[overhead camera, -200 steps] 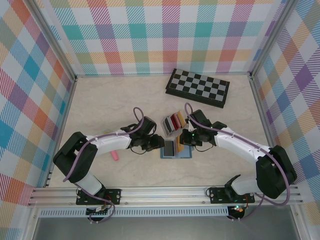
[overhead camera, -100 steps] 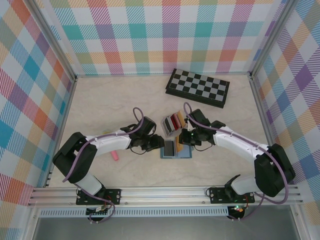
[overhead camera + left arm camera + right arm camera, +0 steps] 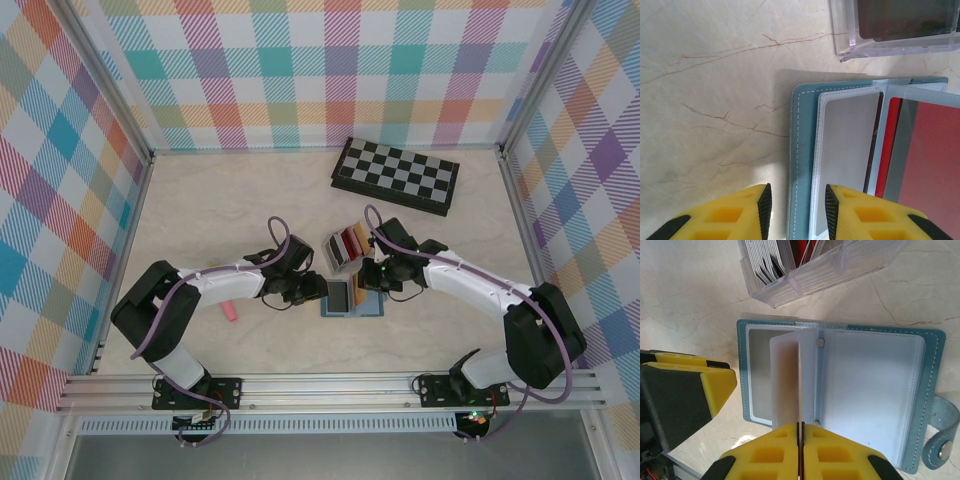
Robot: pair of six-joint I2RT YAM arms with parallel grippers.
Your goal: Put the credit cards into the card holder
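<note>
The teal card holder (image 3: 372, 306) lies open on the table, its stitched edge (image 3: 802, 150) and clear pockets (image 3: 875, 385) in view. My left gripper (image 3: 321, 289) is open, its jaws (image 3: 795, 200) straddling the holder's left edge without touching it. My right gripper (image 3: 368, 277) is shut (image 3: 800, 426) on a thin clear sleeve leaf (image 3: 785, 380) standing up from the holder's spine. A red credit card (image 3: 930, 165) with a grey stripe shows inside that leaf. More credit cards, red and dark (image 3: 352, 240), stand in the clear rack.
The clear rack (image 3: 338, 250) stands just behind the holder (image 3: 825, 270) (image 3: 890, 47). A folded chessboard (image 3: 396, 175) lies at the back right. A pink stick (image 3: 230, 311) lies by the left forearm. The left fingers (image 3: 715, 385) sit close beside the holder.
The left jaws have narrowed a little around the holder's edge. The right gripper has hardly moved with the leaf still pinched.
</note>
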